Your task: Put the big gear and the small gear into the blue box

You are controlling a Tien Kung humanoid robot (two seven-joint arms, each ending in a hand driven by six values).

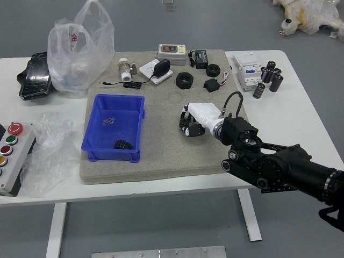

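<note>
A black gear with ridged teeth [123, 144] lies by the near wall inside the blue plastic box [112, 155]. Over the grey mat [161, 187], the right black-and-white robot hand [206, 115] curls its fingers closely around a small black gear [186, 121], mostly hidden, apparently gripped.

Red 金 [74, 37] on plastic bag [80, 62]

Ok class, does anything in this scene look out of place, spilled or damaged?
A white bird-like toy with an orange beak, partly in clear plastic, looks misplaced: it lies beyond the white table, apparently on the floor. Nothing looks spilled or damaged.
</note>
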